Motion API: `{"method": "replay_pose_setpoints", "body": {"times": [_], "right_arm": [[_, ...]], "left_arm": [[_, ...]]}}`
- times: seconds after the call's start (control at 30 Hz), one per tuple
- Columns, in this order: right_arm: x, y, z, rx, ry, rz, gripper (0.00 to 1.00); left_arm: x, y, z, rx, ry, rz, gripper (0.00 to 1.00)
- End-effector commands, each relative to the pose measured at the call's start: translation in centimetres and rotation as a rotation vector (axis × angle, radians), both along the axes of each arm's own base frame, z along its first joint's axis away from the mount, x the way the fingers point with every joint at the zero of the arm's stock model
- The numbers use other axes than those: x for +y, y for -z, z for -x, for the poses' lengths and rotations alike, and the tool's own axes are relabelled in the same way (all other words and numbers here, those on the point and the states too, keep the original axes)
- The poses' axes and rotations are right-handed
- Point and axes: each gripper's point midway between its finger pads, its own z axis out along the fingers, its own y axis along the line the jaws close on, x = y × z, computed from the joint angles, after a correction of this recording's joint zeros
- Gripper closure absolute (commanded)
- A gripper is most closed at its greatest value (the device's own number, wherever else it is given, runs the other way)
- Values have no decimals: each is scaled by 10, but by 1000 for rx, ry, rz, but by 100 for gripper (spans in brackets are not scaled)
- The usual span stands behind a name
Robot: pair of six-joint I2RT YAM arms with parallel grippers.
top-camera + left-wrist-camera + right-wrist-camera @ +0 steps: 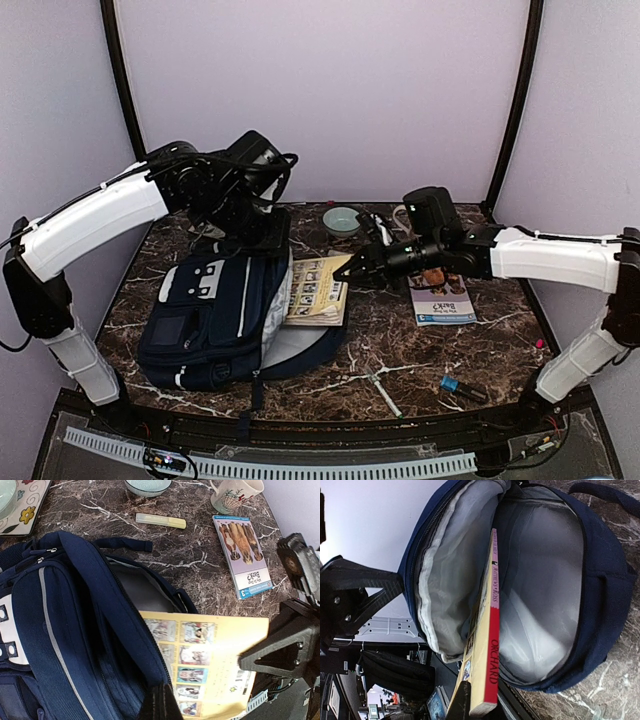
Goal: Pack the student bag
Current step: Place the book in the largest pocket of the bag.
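The navy student bag (205,318) lies on the marble table with its mouth open to the right, grey lining showing (540,595). My left gripper (264,236) is shut on the upper rim of the bag's opening and holds it up; its dark finger (160,702) pinches the zipper edge. A yellow picture book (318,290) with a red spine (493,645) is partly inside the mouth. My right gripper (347,270) is shut on the book's outer end, with one finger (461,702) against its cover. The book also shows in the left wrist view (215,665).
A second book with dogs on its cover (441,300) lies under the right arm. A pale bowl (341,220) and a mug (234,494) stand at the back. A yellow highlighter (160,520) lies behind the bag. A white pen (380,390) and a blue item (462,387) lie near the front.
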Motion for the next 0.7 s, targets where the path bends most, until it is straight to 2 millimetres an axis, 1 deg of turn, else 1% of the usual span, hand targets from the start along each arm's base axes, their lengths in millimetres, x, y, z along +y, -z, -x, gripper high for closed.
{"method": "replay_pose_setpoints", "body": {"times": [0.0, 0.07, 0.13, 0.2, 0.3, 0.37, 0.43, 0.57, 0.67], "right_arm": [[27, -28, -12, -61, -75, -122, 100], [36, -26, -16, -44, -90, -139, 100], [46, -14, -19, -12, -103, -139, 100], [57, -18, -23, -10, -117, -157, 100], [72, -13, -27, 3, -137, -166, 100], [82, -6, -30, 19, -151, -163, 100], [91, 2, -32, 33, -165, -158, 100], [105, 25, -33, 69, -189, -131, 100], [111, 47, -35, 96, -199, -94, 100]], "left_arm": [[-3, -44, 4, -100, 33, 137, 100], [0, -45, 6, -103, 30, 139, 100], [3, -46, 7, -108, 25, 145, 100], [6, -48, 8, -113, 19, 150, 100], [13, -50, 10, -120, 4, 150, 100], [19, -48, 11, -118, -12, 138, 100], [26, -43, 13, -109, -32, 114, 100], [44, -29, 17, -74, -89, 46, 100], [54, -23, 21, -61, -115, 25, 100]]}}
